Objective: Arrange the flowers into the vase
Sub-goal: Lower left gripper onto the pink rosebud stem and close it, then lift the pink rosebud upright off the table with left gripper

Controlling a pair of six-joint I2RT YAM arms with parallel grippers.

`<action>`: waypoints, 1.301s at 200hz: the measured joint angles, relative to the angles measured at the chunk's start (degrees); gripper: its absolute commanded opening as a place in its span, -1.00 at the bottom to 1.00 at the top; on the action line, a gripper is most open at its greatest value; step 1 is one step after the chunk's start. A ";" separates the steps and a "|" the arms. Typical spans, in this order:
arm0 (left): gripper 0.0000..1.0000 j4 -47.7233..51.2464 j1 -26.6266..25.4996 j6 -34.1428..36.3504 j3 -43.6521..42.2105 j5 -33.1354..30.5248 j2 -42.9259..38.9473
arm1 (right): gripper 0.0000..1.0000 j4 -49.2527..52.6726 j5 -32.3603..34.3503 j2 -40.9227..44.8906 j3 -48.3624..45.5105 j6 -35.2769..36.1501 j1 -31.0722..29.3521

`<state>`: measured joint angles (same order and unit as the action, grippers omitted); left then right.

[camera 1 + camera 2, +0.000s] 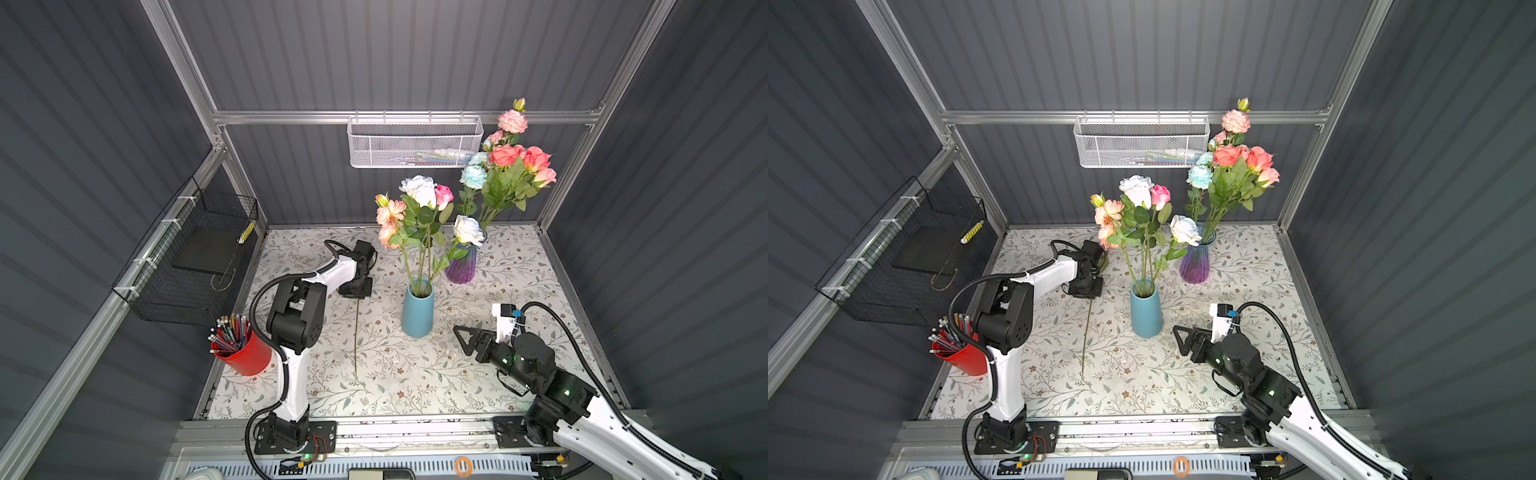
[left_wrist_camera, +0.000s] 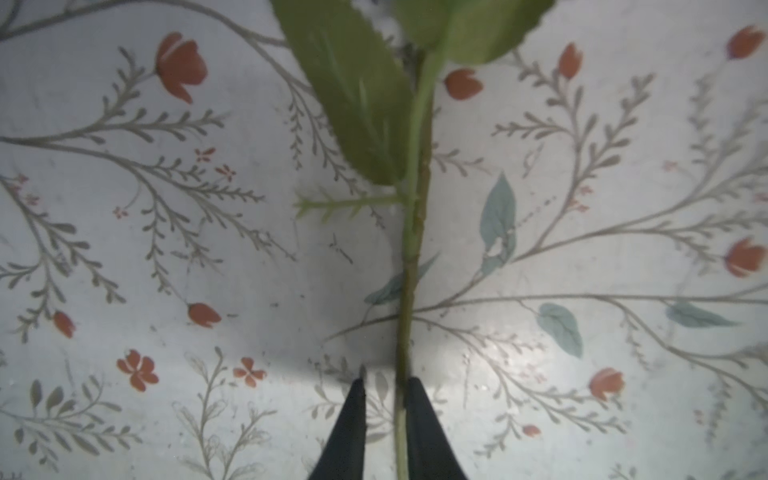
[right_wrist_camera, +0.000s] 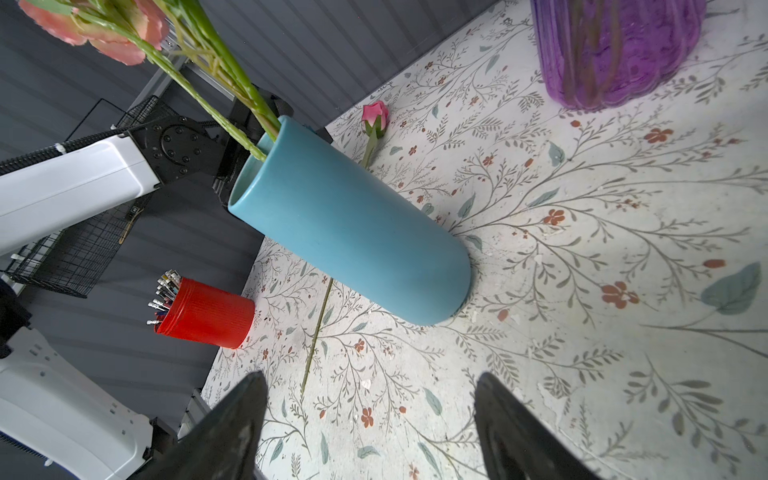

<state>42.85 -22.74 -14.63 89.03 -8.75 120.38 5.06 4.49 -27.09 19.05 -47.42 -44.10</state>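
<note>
blue vase (image 1: 417, 311) stands between loose stem (image 1: 356, 332) and right claw (image 1: 460, 340).

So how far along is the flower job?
Done: several blooms stand in the blue vase. In hand: left gripper straddles the stem of a pink rose lying on the table, not clamped yet. Left: lift it, insert it; possibly the bunch in the purple vase too. Right gripper open, empty.

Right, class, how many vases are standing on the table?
2: a blue vase in the middle, and a purple vase behind it, towards the back right. None seems hidden.
</note>
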 measured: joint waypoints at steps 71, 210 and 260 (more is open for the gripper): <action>-1.00 -0.11 0.61 1.38 1.18 -0.20 1.01 | 0.60 -0.68 -0.20 -0.13 0.04 -0.13 0.20; -1.00 -11.39 0.61 -4.11 -22.86 1.57 -35.76 | 0.55 -0.63 -3.56 -4.44 3.32 -0.37 0.20; -1.00 -18.14 0.61 -6.10 -31.80 2.40 -51.69 | 0.56 -1.86 -4.42 -7.04 3.54 -0.59 0.20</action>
<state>24.71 -22.13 -20.73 57.23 -6.35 68.69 3.20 0.08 -34.13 22.59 -48.01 -43.90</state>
